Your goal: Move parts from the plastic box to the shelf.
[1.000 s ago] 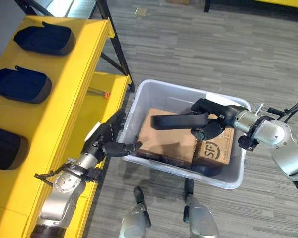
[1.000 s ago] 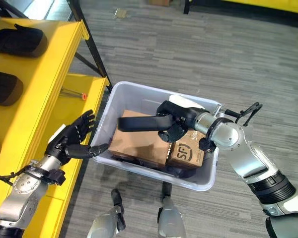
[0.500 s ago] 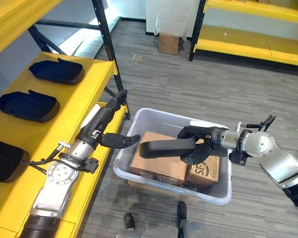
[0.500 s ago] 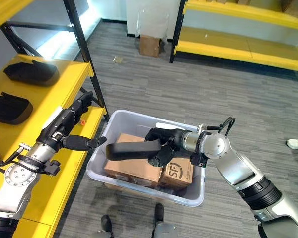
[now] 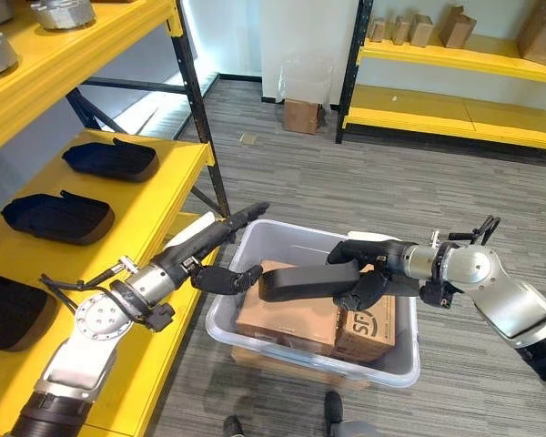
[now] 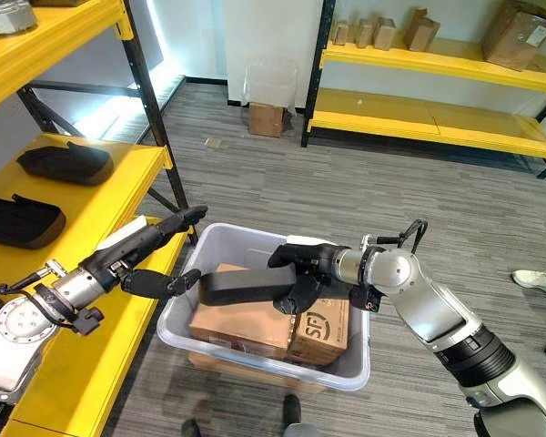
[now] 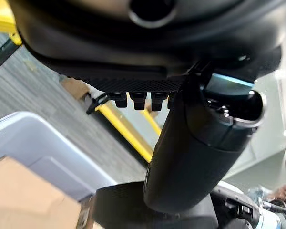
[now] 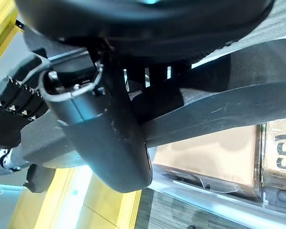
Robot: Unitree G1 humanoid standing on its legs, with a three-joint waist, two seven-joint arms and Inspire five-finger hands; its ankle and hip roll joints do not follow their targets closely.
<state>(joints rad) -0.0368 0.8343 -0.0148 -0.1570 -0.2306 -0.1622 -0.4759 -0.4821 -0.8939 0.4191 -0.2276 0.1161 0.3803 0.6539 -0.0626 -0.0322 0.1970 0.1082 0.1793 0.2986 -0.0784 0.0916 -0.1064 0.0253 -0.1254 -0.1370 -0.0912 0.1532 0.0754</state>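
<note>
- Your right hand (image 5: 371,269) has its fingers curled round one end of the long black moulded part (image 5: 302,283), above the translucent plastic box (image 5: 396,363).
- Your left hand (image 5: 211,257) is spread open, its thumb touching the part's far end.

The plastic box (image 5: 255,244) sits on a cardboard box just right of the shelf (image 5: 155,187), cardboard boxes (image 5: 287,319) inside it, a long part (image 5: 300,282) above them between the left robot hand (image 5: 220,264) and right robot hand (image 5: 369,271), and other parts (image 5: 59,216) lying on the shelf.
</note>
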